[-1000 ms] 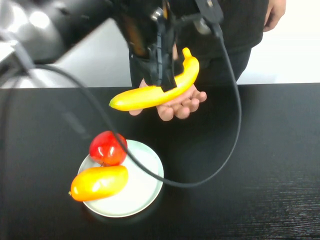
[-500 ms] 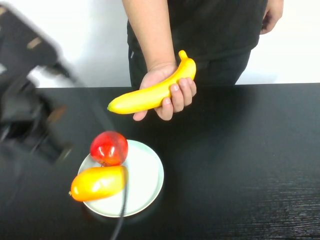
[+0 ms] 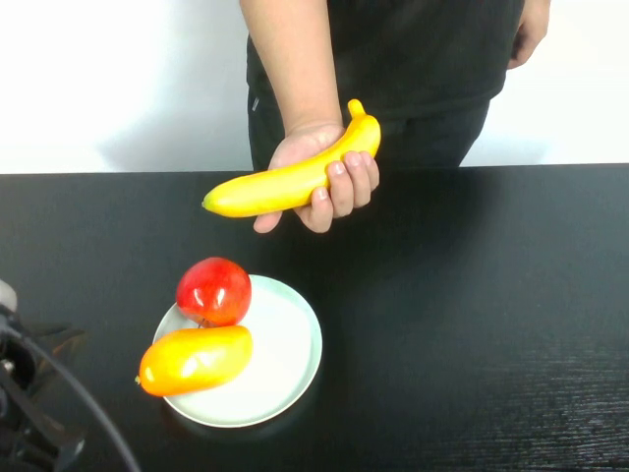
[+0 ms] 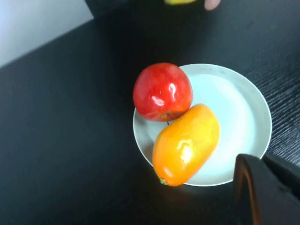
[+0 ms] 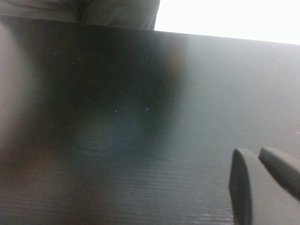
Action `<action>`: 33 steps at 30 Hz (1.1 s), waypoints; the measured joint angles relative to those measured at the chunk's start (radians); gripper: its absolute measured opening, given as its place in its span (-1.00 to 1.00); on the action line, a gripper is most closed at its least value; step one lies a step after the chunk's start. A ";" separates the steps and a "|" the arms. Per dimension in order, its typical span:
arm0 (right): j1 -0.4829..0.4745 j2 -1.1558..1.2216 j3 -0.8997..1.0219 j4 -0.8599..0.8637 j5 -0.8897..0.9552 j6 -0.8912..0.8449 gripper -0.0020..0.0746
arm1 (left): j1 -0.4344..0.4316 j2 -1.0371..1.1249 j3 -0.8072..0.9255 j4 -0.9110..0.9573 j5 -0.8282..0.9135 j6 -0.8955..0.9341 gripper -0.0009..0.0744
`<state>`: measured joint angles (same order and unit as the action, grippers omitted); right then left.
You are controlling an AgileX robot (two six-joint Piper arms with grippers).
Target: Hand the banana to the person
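The person (image 3: 393, 49) stands at the table's far side and holds the yellow banana (image 3: 285, 182) in one hand (image 3: 334, 187) above the far edge. A sliver of the banana (image 4: 180, 1) shows at the edge of the left wrist view. My left gripper (image 4: 260, 158) is shut and empty, above the table just off the plate's rim, far from the banana. In the high view only part of my left arm (image 3: 20, 413) shows at the near left corner. My right gripper (image 5: 253, 152) is shut and empty over bare black table.
A pale green plate (image 3: 295, 354) sits left of centre with a red apple (image 3: 213, 291) and an orange-yellow mango (image 3: 194, 359) on it. They also show in the left wrist view: plate (image 4: 239, 103), apple (image 4: 162, 91), mango (image 4: 186, 144). The black table (image 3: 472, 324) spans the view.
My left gripper let go of the banana and my left arm drew back to the near left corner. The person's hand closed on the banana and lifted it slightly.
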<state>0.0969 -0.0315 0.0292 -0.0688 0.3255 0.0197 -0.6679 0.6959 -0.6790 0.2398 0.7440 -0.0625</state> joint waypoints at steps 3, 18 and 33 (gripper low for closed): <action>0.000 0.000 0.000 0.000 0.000 0.000 -0.97 | 0.000 -0.004 0.000 0.004 -0.033 -0.027 -0.98; 0.000 0.000 0.000 0.000 0.000 0.000 -0.97 | 0.280 -0.283 0.512 -0.112 -0.989 0.039 -0.98; 0.000 0.002 0.000 0.000 0.000 0.000 -0.97 | 0.507 -0.704 0.705 -0.247 -0.718 0.063 -0.98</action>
<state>0.0969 -0.0294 0.0292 -0.0688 0.3255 0.0197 -0.1607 -0.0084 0.0258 -0.0074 0.0265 0.0000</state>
